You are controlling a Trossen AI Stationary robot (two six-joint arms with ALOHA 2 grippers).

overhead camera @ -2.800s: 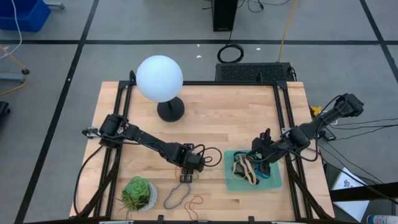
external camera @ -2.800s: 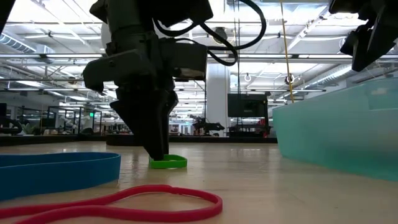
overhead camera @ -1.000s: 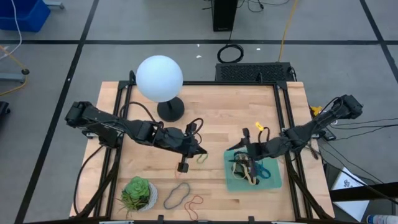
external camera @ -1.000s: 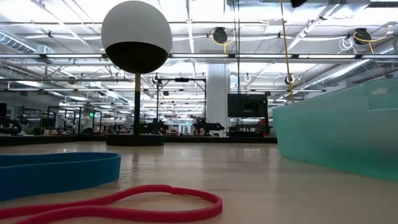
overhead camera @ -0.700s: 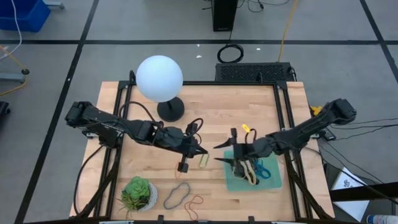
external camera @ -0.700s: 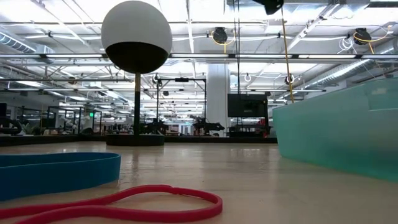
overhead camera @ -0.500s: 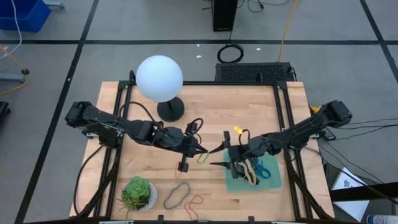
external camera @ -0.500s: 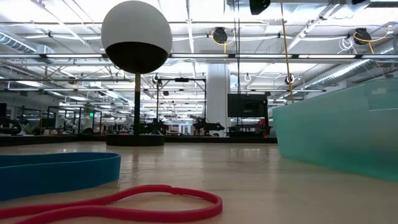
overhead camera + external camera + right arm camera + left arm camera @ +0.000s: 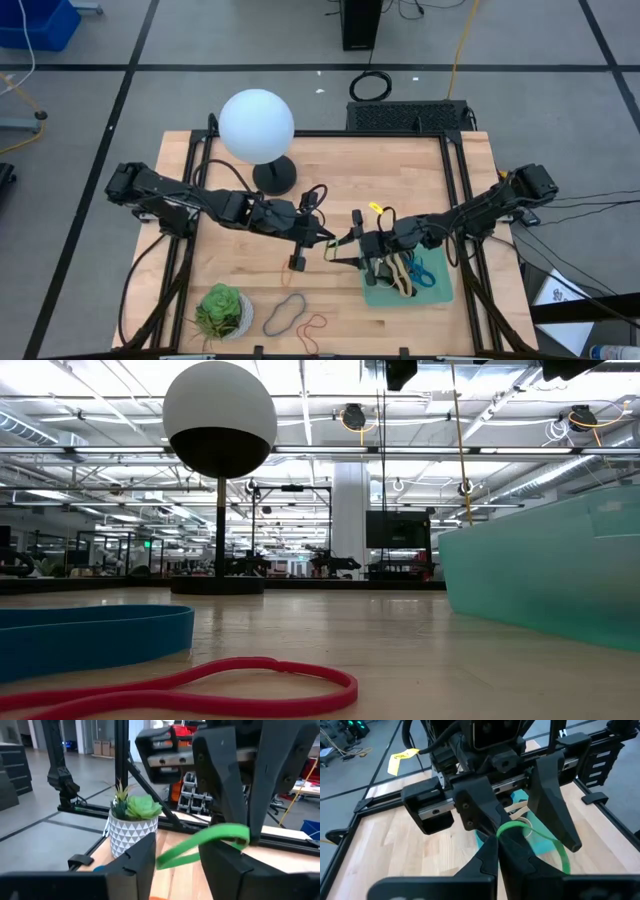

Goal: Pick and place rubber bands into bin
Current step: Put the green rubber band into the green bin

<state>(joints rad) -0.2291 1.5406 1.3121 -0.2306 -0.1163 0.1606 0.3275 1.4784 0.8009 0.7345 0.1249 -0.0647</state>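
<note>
Left gripper is pinched shut on a green band above mid-table. Right gripper, fingers apart around that band, faces it just left of the bin.

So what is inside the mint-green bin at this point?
The bin holds several rubber bands: tan ones and a blue one can be made out. The right hand and its wrist overhang the bin's left part, so anything beneath them is hidden.
</note>
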